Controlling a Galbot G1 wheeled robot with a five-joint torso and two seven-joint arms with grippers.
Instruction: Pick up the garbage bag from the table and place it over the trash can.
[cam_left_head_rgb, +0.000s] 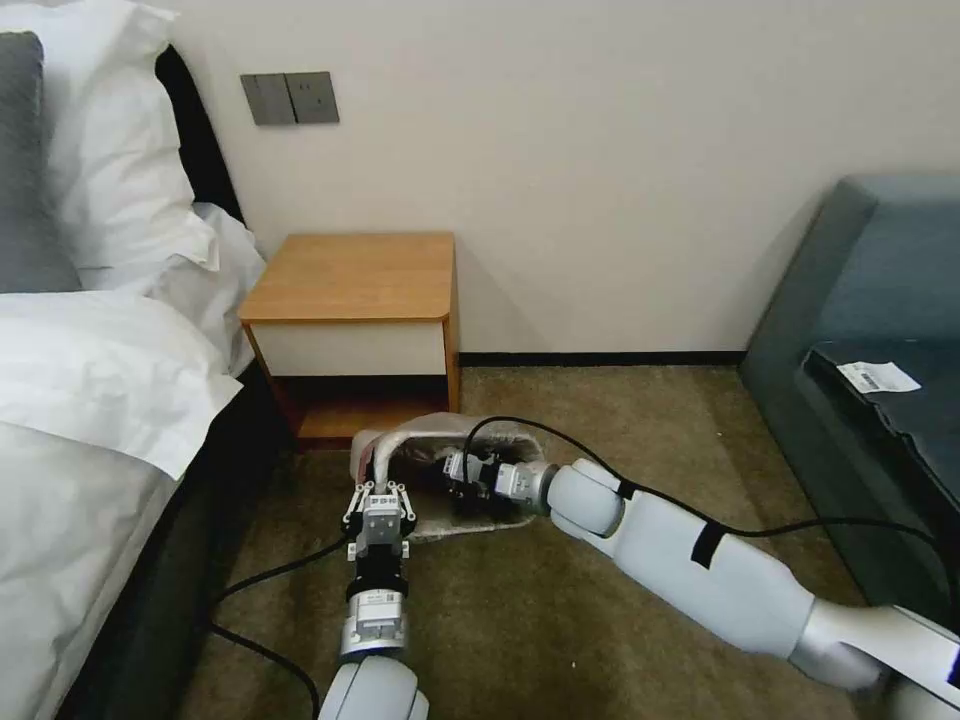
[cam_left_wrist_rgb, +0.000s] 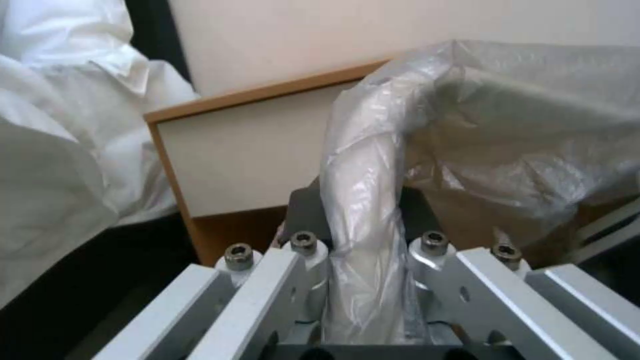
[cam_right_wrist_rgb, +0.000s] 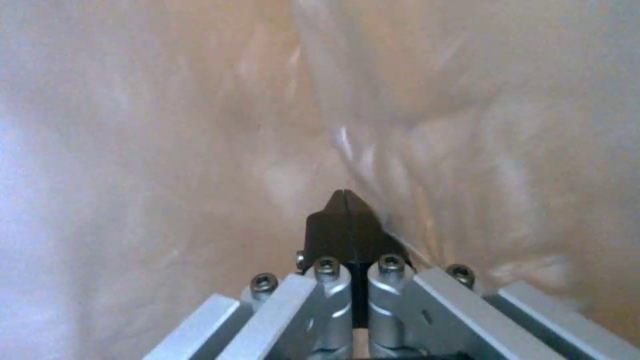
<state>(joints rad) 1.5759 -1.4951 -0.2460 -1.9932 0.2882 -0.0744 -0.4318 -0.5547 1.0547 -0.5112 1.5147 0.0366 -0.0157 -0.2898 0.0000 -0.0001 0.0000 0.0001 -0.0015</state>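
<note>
The garbage bag (cam_left_head_rgb: 430, 427) is draped over the trash can (cam_left_head_rgb: 475, 527), which stands on the carpet just in front of the table (cam_left_head_rgb: 352, 275). My left gripper (cam_left_head_rgb: 380, 478) straddles the can's near-left rim and is shut on the garbage bag (cam_left_wrist_rgb: 363, 165) wrapped over that rim, one finger on each side. From the right, my right gripper (cam_left_head_rgb: 447, 470) reaches down inside the bag-lined can. Its black pads (cam_right_wrist_rgb: 333, 220) are shut together, with their tips against the crinkled garbage bag (cam_right_wrist_rgb: 433, 150). The table's top is bare.
A bed with white linen (cam_left_head_rgb: 90, 380) stands close on the left, beside the table (cam_left_wrist_rgb: 247, 155). A dark blue-grey sofa (cam_left_head_rgb: 880, 300) is on the right. Black cables (cam_left_head_rgb: 270, 570) trail across the carpet by my left arm. The wall is right behind the table.
</note>
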